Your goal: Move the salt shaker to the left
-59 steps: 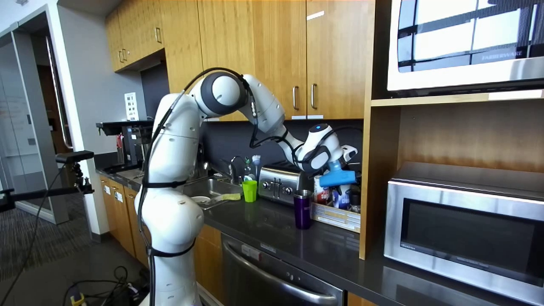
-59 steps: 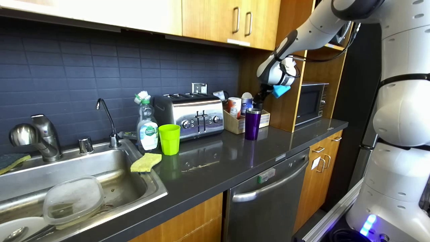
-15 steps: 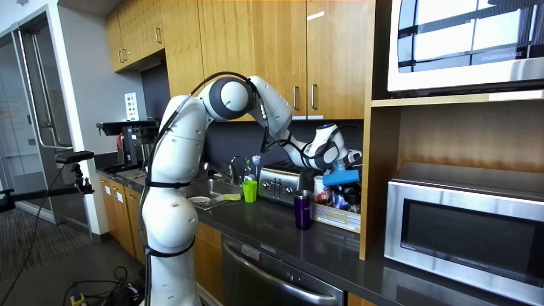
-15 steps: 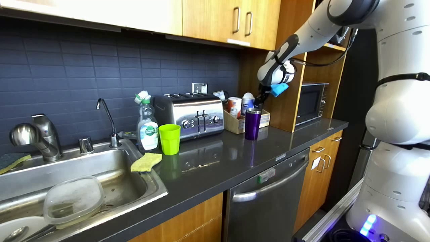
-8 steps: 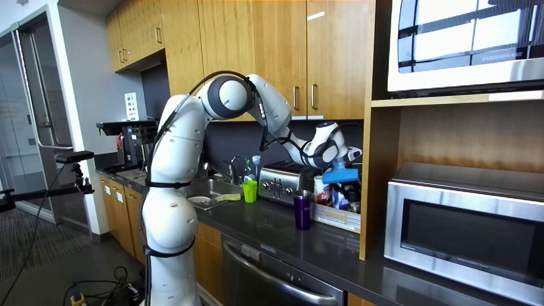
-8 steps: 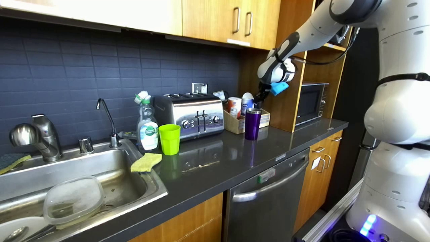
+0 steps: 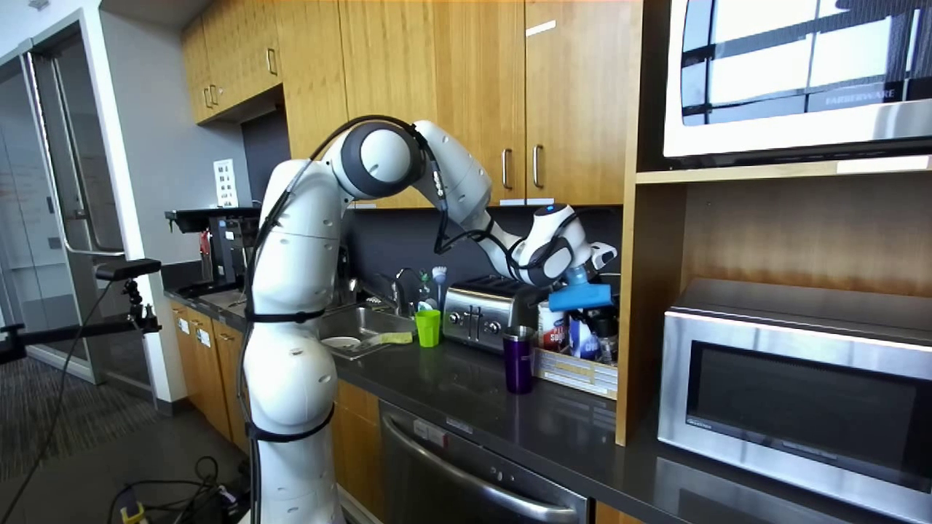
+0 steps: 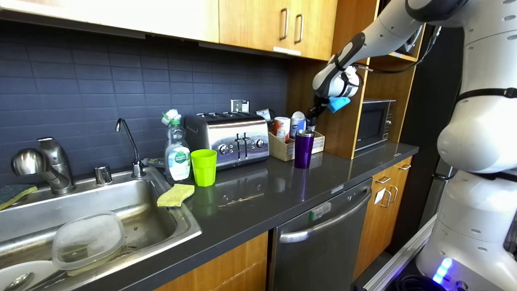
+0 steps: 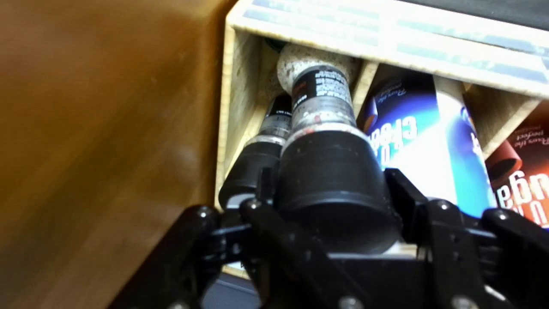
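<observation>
Salt shaker (image 9: pixel 326 141), its black cap (image 9: pixel 334 176) clenched in the gripper (image 9: pixel 332 183), is in or just above (I cannot tell which) the end compartment (image 9: pixel 242 77) of the wooden box (image 9: pixel 309 19), probably held high because a slimmer bottle (image 9: pixel 253 167) crowds its body.

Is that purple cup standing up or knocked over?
Upright: in both exterior views the purple cup stands on the counter, its silver rim at the top.

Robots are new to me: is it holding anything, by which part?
Apparently the nearer shaker in the wrist view, by its black cap, between the jaws.
</observation>
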